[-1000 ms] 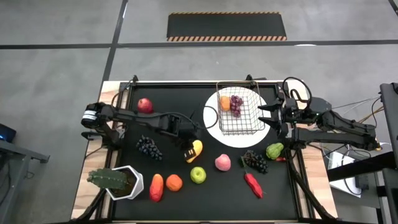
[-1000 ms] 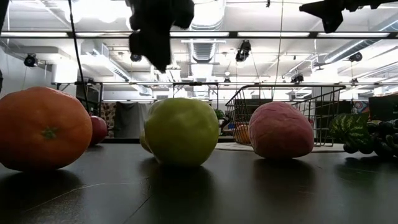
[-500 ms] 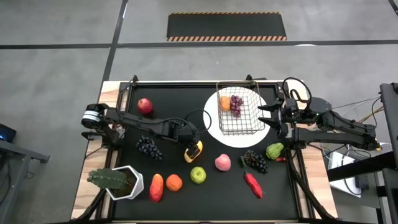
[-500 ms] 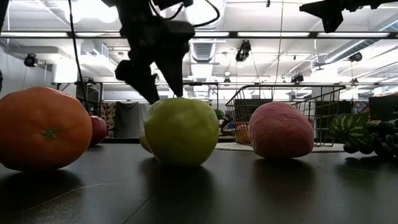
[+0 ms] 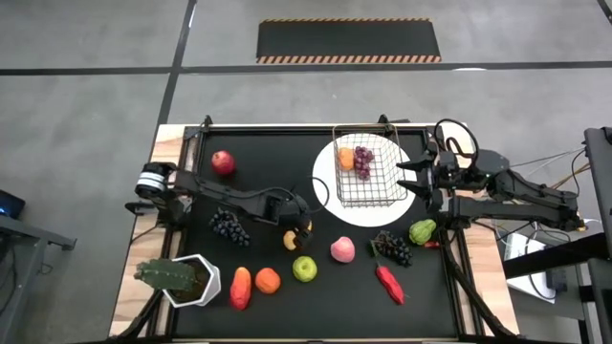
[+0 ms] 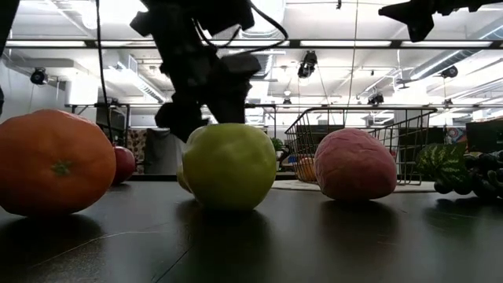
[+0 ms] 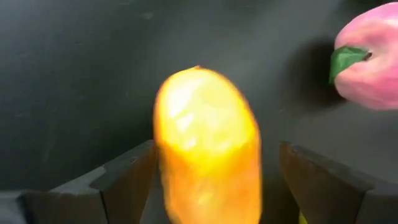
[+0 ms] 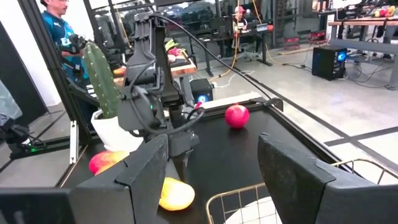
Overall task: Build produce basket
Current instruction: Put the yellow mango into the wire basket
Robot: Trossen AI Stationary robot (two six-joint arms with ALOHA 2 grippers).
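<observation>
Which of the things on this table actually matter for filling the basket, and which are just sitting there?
Part of the job: square wire-mesh basket; yellow mango between the open left gripper fingers; green apple; pink peach.

Just lying about: green cactus in a white pot; round white plate.

no readable text, labels or signs

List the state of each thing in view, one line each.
left gripper: open, straddling the mango
yellow mango: on the table, between the fingers
right gripper: open, beside the basket
basket: upright on the plate, holding an orange and purple grapes
white plate: under the basket
</observation>
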